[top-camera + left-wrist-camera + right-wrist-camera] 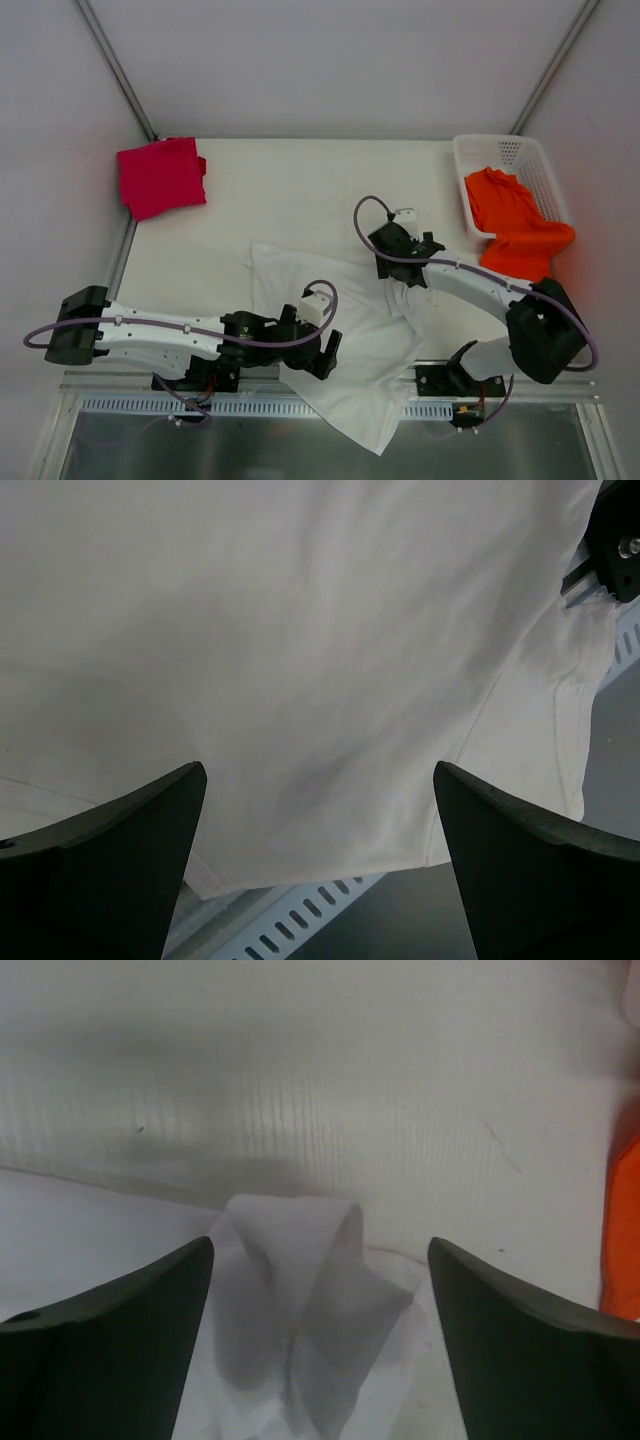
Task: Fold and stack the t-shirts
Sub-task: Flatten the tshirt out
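Over the counter (300, 190) from above: the white t-shirt (345, 345) lies spread and rumpled across the near middle, its lower corner draped past the near edge at 6 o'clock, over the slotted rail (200, 405). The left hand (320, 770) hovers low above that shirt's 9 o'clock side, and in its wrist view the two dark fingers (110, 870) stand wide apart with smooth white cloth beneath them, nothing pinched, a sleeve hem running off toward 4 o'clock. Across to the right hand (318, 1260), which sits over the shirt's 2 o'clock corner: its fingers (120, 1340) are parted too, and between them a small ridge of white cloth stands bunched up, touching neither finger as far as this view shows, so it holds nothing. Beyond that ridge is bare counter under a soft shadow, with a sliver of orange at the 3 o'clock edge. That is the orange t-shirt (515, 225), heaped in the white lattice basket (480, 148) at the counter's 2 o'clock corner and spilling out over the basket's near end. Well apart, at 10 o'clock on the counter, the magenta-red t-shirt (160, 177) lies as a compact, roughly square bundle against the far left edge, clear of both arms
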`<control>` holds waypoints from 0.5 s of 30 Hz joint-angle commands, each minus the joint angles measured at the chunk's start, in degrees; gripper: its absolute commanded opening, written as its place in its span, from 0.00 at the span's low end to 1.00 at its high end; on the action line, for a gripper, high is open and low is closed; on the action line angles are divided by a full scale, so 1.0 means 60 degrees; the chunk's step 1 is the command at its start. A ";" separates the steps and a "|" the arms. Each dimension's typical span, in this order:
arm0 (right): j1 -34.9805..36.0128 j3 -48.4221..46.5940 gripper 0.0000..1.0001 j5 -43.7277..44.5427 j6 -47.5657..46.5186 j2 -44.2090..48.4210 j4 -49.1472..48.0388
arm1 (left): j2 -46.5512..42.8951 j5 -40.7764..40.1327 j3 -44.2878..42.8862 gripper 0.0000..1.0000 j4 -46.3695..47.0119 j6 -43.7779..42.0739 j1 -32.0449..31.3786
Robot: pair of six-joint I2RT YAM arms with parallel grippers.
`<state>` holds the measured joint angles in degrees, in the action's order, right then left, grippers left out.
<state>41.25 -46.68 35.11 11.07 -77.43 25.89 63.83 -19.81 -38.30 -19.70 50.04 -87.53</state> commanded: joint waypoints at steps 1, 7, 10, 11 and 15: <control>-0.0138 -0.0745 0.99 0.0212 0.0206 -0.0600 -0.0040 | 0.0244 -0.0550 -0.0427 0.99 0.0179 0.0375 -0.0163; -0.0065 -0.1069 0.99 0.0739 0.0644 0.0436 0.1235 | 0.0435 -0.0682 -0.0208 0.99 0.0237 0.0566 -0.0236; 0.0082 -0.0952 0.99 0.0740 0.1127 0.1506 0.2041 | 0.0611 -0.0755 -0.0135 0.99 0.0354 0.0566 -0.0222; 0.0213 -0.0937 0.99 0.0754 0.1216 0.1755 0.2449 | 0.0669 -0.0755 -0.0135 0.99 0.0383 0.0552 -0.0236; 0.0827 -0.1068 1.00 0.1237 0.2386 0.2898 0.4118 | 0.1269 -0.0712 -0.0412 0.99 0.0603 0.0303 -0.0222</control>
<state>43.72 -50.94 39.09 18.65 -63.77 39.62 69.32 -22.59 -38.54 -17.80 52.10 -88.20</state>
